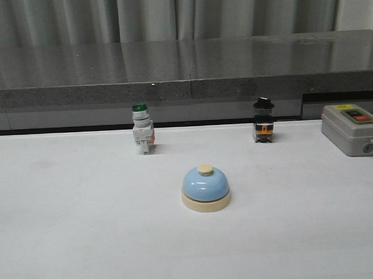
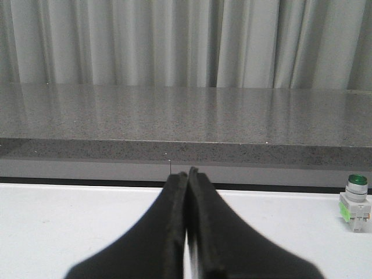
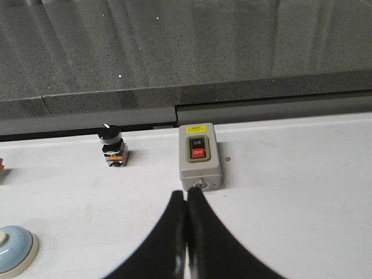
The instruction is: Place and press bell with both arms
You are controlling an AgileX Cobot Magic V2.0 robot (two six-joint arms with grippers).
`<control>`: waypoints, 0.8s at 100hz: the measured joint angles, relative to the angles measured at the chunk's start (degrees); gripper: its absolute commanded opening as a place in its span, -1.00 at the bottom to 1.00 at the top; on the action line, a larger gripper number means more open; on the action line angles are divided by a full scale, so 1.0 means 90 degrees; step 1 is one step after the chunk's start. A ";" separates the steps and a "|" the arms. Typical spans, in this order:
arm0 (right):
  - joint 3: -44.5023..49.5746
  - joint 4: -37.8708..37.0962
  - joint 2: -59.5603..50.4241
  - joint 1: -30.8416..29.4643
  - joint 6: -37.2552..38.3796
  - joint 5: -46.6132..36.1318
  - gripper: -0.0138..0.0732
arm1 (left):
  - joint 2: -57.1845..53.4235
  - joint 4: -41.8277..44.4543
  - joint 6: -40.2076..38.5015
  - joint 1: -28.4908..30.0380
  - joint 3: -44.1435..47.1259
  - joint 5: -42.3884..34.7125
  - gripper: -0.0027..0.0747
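Bell [image 1: 205, 188]: glossy light-blue dome on a cream round base, cream button on top, sitting upright near the middle of the matte white table [image 1: 73, 229], nothing touching it.
Behind left: green-capped white pushbutton switch [image 1: 143, 136] standing near the table's far edge.
Behind right: black-knobbed selector switch [image 1: 263, 119], and a grey box [image 1: 353, 129] with black and red buttons lying further right.
Backdrop: speckled grey stone ledge [image 1: 184, 72], pleated pale curtain [image 1: 170, 14] hanging above.
Left gripper [image 2: 187, 174]: dark, tapering fingers pressing together, holding nothing.
Right gripper [image 3: 186, 195]: fingers likewise meeting, pointing toward the grey box, holding nothing.
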 measured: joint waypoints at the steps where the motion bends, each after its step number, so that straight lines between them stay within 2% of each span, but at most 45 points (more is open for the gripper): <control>1: -0.0066 0.0000 0.0052 0.0000 0.0000 0.0017 -0.82 | 0.0000 0.0000 0.0000 0.0000 0.0000 0.0000 -0.98; 38: -0.1823 0.0000 0.2581 0.0149 0.0000 0.0716 -0.82 | 0.0000 0.0000 0.0000 0.0000 0.0000 0.0000 -0.98; 80: -0.3715 0.0000 0.5050 0.1893 -0.0244 0.1770 -0.82 | 0.0000 0.0000 0.0000 0.0000 0.0000 0.0000 -0.98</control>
